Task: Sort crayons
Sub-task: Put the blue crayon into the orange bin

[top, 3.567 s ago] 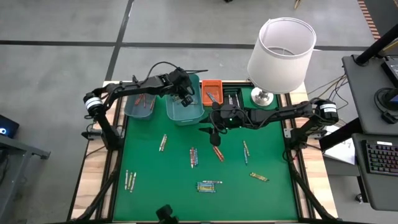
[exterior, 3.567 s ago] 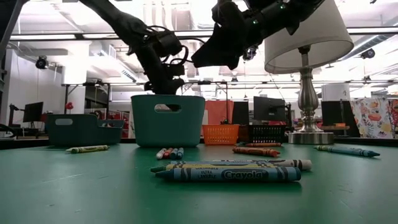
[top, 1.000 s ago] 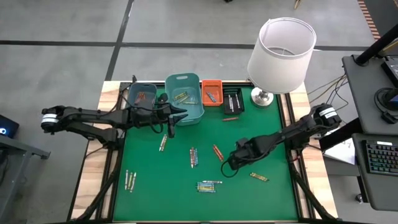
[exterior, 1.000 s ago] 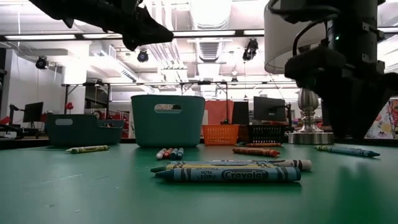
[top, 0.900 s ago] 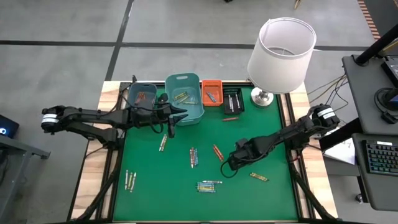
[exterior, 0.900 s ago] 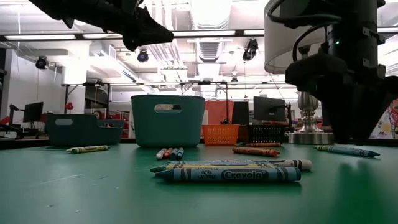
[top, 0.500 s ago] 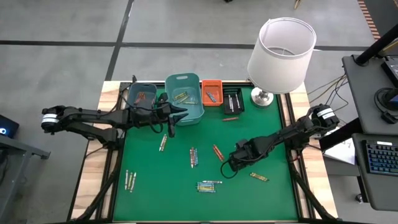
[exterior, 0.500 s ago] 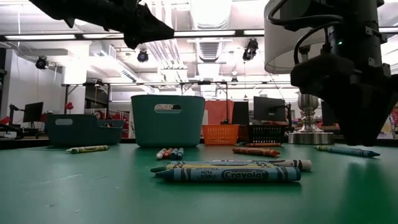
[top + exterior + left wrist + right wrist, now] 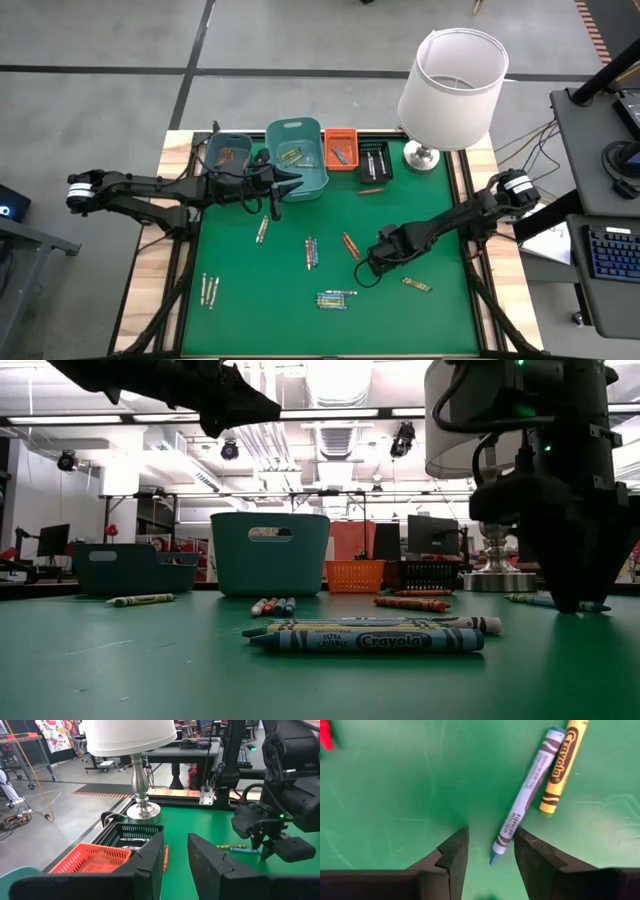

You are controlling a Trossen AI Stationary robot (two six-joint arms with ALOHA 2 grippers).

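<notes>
Right gripper point(image 9: 490, 851) was lowered to the green table point(image 9: 395, 795), jaws released, blue crayon point(image 9: 527, 795) tip between them. Left gripper point(image 9: 175, 865) was seen parted, empty.

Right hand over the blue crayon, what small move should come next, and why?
Probably lower the open right hand and close. The thin blue paper-wrapped crayon's tip already sits between its fingers, with the yellow crayon lying alongside, outside the gap.
</notes>
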